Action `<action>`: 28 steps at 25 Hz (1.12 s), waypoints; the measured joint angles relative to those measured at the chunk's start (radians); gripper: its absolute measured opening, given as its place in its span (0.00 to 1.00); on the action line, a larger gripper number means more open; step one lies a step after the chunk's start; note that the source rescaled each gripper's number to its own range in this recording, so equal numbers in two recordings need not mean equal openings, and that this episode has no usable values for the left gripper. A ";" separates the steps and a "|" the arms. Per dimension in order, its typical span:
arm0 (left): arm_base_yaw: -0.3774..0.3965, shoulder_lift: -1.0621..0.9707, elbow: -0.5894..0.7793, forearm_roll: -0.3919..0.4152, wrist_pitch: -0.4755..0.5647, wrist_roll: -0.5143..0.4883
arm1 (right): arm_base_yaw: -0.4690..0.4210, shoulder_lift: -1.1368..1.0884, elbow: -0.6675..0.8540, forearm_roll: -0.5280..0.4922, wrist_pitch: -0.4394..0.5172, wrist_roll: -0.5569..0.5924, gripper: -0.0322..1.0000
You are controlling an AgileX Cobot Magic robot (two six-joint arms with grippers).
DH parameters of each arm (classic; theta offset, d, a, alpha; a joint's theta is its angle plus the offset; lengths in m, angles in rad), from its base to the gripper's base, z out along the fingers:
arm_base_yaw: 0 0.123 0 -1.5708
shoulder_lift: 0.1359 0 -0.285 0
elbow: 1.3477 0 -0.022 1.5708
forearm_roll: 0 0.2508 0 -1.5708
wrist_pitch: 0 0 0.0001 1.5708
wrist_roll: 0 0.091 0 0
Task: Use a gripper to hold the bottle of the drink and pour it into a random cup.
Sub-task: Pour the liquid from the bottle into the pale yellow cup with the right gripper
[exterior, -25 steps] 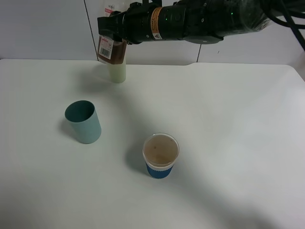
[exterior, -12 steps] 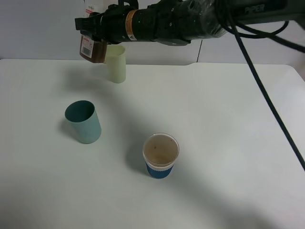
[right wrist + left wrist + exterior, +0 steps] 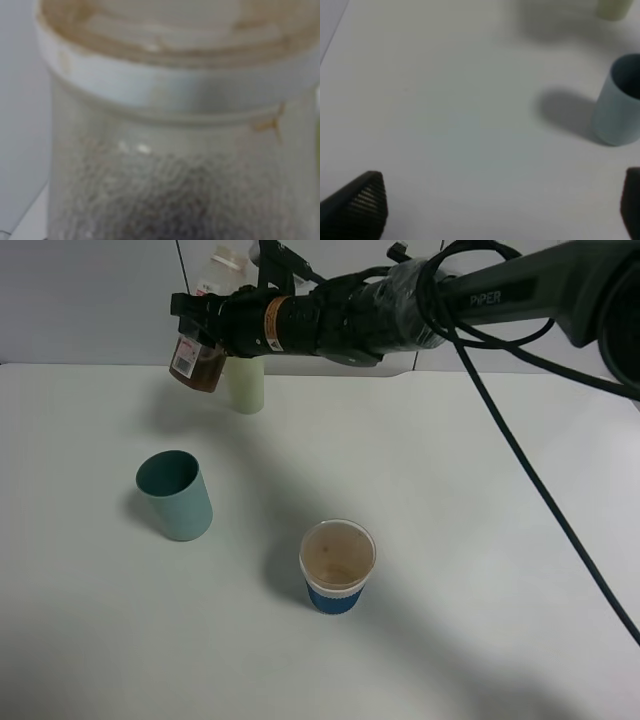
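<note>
My right gripper, black with an orange-yellow band, reaches across to the far left of the table and is shut on the bottle of the drink. The bottle hangs tilted in the air with brown liquid in its lower end, just left of a pale yellow cup. Up close in the right wrist view, the bottle fills the picture, with its wide white neck and translucent wall. My left gripper is open low over the table, its fingertips far apart, with nothing between them.
A teal cup stands at the left middle, also seen as the teal cup beyond my left gripper. A blue paper cup with a white rim stands near the centre front. A black cable trails from the right arm.
The right arm carried the bottle leftward past the pale yellow cup, then lowered and tilted it there. The cups have not moved.
</note>
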 joint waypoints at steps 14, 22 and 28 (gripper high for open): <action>0.000 0.000 0.000 0.000 0.000 0.000 | -0.026 0.024 0.000 0.080 -0.112 0.093 0.05; 0.000 0.000 0.000 0.000 0.000 0.000 | -0.026 0.040 -0.060 0.115 -0.144 0.142 0.05; 0.000 0.000 0.000 0.000 0.000 0.000 | -0.026 0.072 -0.096 0.168 -0.148 0.208 0.05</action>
